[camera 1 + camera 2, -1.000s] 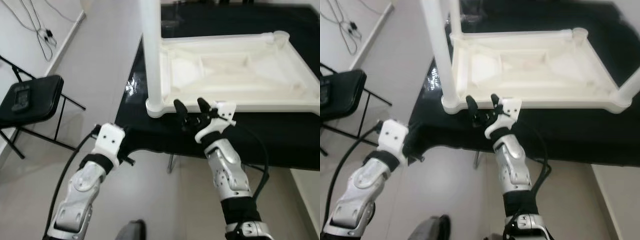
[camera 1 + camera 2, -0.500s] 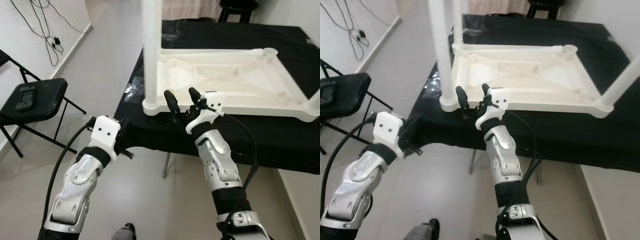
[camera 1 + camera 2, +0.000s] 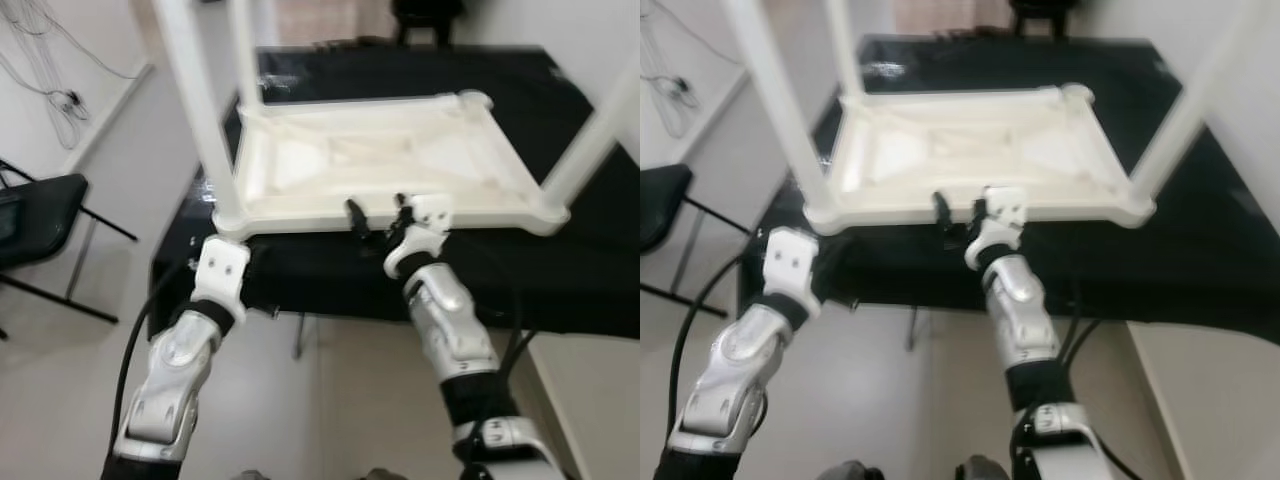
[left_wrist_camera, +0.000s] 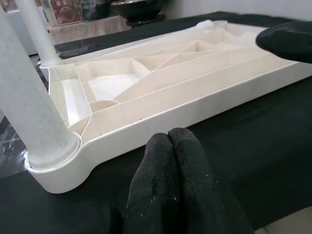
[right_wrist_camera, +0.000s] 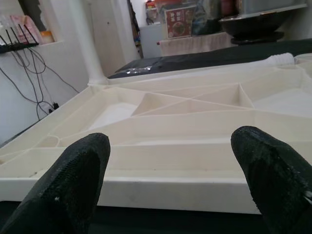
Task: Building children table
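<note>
Left of the tabletop [image 3: 370, 165] you see a black chair [image 3: 35, 215] on the floor. The white tabletop lies upside down on the black surface [image 3: 590, 250], legs [image 3: 195, 110] pointing up. Your left pincer [image 4: 168, 146], fingers pressed together, sits just before the tabletop's near-left corner. Your right pincer [image 3: 378, 213], fingers spread apart, hovers at the tabletop's near edge.

A plain room in a home.
Pale tiled floor [image 3: 90, 360], white walls with loose cables [image 3: 45, 95], a black folding chair [image 3: 35, 215], and a black-draped tabletop [image 3: 590, 260].
</note>
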Robot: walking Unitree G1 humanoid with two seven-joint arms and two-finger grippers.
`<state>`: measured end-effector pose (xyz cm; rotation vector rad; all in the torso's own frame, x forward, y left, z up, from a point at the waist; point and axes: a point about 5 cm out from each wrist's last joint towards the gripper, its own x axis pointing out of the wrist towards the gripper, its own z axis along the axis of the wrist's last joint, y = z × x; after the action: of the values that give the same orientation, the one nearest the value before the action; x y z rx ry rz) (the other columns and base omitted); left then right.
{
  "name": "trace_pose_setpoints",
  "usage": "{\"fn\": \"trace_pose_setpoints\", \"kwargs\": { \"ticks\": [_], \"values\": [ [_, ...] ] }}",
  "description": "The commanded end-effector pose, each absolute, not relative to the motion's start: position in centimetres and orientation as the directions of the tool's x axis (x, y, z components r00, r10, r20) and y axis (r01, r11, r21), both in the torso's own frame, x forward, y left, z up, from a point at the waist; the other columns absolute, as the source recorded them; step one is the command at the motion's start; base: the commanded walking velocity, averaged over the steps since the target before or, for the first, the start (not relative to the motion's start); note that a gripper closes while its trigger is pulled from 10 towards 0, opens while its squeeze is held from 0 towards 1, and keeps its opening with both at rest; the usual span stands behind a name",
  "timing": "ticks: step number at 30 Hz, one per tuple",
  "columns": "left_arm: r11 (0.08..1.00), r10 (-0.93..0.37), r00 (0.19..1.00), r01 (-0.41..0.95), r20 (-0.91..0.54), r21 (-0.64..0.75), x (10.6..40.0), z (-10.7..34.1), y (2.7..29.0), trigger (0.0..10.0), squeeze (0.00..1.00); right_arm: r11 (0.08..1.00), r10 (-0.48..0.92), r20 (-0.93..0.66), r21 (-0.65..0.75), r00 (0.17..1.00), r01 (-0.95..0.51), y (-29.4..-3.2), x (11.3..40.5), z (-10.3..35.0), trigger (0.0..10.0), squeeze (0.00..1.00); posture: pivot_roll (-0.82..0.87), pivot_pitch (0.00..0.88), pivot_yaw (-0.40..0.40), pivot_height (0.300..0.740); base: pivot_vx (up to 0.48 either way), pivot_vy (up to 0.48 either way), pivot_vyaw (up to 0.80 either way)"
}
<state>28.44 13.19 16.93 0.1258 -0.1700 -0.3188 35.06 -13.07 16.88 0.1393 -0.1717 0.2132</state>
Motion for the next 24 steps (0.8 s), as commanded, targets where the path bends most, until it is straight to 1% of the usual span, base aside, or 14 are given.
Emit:
{"fn": "trace_pose_setpoints", "kwargs": {
  "ticks": [1, 3, 5, 7, 11, 14, 18, 19, 24],
  "values": [
    [0.942, -0.322, 0.937, 0.303, 0.139, 0.142, 28.3, 16.9, 13.6, 10.0, 0.0, 0.96, 0.229, 0.172, 0.125, 0.958, -0.251, -12.0, 35.1, 16.9, 10.0, 0.0, 0.08, 0.15, -0.055, 0.74, 0.0, 0.0, 0.0],
    [0.941, -0.328, 0.933, 0.308, 0.152, 0.137, 28.3, 17.2, 13.5, 10.0, 0.0, 0.96, 0.237, 0.164, 0.112, 0.958, -0.256, -11.9, 35.2, 17.0, 10.0, 0.0, 0.08, 0.151, -0.055, 0.74, 0.0, 0.0, 0.0],
    [0.941, -0.331, 0.93, 0.313, 0.157, 0.131, 28.3, 17.3, 13.5, 10.0, 0.0, 0.955, 0.25, 0.161, 0.121, 0.955, -0.27, -11.7, 35.2, 17.0, 10.0, 0.0, 0.08, 0.151, -0.055, 0.74, 0.0, 0.0, -0.8],
    [0.942, -0.328, 0.93, 0.309, 0.164, 0.132, 28.3, 17.5, 13.5, 10.0, 0.0, 0.943, 0.284, 0.199, 0.117, 0.938, -0.31, -11.2, 35.1, 17.7, 10.0, 0.0, 0.08, 0.152, -0.057, 0.74, 0.272, 0.0, -0.64],
    [0.943, -0.327, 0.93, 0.308, 0.167, 0.13, 28.3, 17.6, 13.6, 10.0, 0.0, 0.937, 0.323, 0.213, 0.065, 0.922, -0.343, -10.7, 35.0, 18.1, 10.0, 0.0, 0.08, 0.152, -0.059, 0.74, 0.291, 0.0, 0.0],
    [0.942, -0.328, 0.93, 0.31, 0.167, 0.126, 28.3, 17.6, 13.6, 10.0, 0.0, 0.931, 0.34, 0.219, 0.056, 0.914, -0.36, -10.4, 35.0, 18.3, 10.0, 0.0, 0.08, 0.154, -0.061, 0.74, 0.299, 0.0, -0.8],
    [0.941, -0.333, 0.928, 0.316, 0.167, 0.121, 28.2, 17.6, 13.5, 10.0, 0.0, 0.925, 0.35, 0.212, 0.071, 0.912, -0.372, -10.3, 35.1, 18.3, 10.0, 0.0, 0.08, 0.153, -0.066, 0.74, 0.303, 0.0, 0.0],
    [0.94, -0.336, 0.927, 0.32, 0.166, 0.119, 28.2, 17.6, 13.4, 10.0, 0.0, 0.914, 0.381, 0.189, 0.072, 0.905, -0.4, -10.1, 35.1, 18.1, 10.0, 0.0, 0.09, 0.151, -0.068, 0.74, 0.304, 0.0, 0.0],
    [0.938, -0.343, 0.925, 0.327, 0.166, 0.118, 28.1, 17.6, 13.3, 10.0, 0.0, 0.911, 0.387, 0.234, 0.054, 0.892, -0.409, -10.0, 35.1, 18.7, 10.0, 0.0, 0.09, 0.15, -0.068, 0.74, 0.307, 0.0, -0.73]
  ]
}}
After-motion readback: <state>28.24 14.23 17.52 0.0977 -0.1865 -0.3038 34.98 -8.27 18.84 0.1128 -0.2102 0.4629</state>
